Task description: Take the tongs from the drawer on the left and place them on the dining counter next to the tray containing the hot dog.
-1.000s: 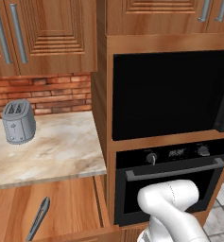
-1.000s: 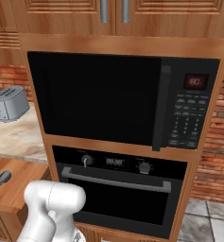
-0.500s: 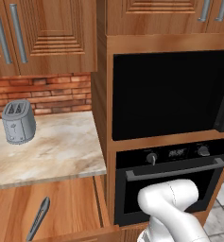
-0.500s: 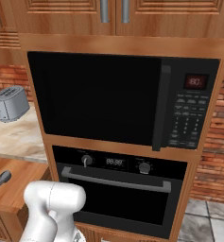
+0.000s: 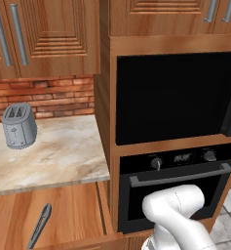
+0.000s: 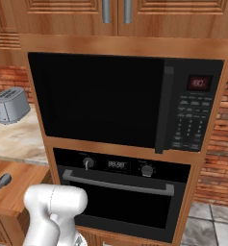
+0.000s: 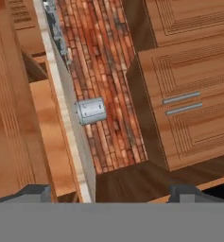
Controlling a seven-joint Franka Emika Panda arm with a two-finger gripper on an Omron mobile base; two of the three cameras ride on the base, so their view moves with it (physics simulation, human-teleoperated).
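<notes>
Jaws: you've got them spread wide, nothing between the fingertips (image 7: pixel 32 193) in the hand view, which looks at brick wall and the toaster (image 7: pixel 90 111). Tongs (image 5: pixel 39 226) lie inside the open drawer (image 5: pixel 73 215), below the small marbled tabletop (image 5: pixel 53 156). Drawer sits left of the oven (image 5: pixel 178 188).

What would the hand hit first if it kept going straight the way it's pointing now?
Probably the red brick wall behind the grey toaster, which sits just left of that line; depth is hard to judge. The hand holds nothing.
</notes>
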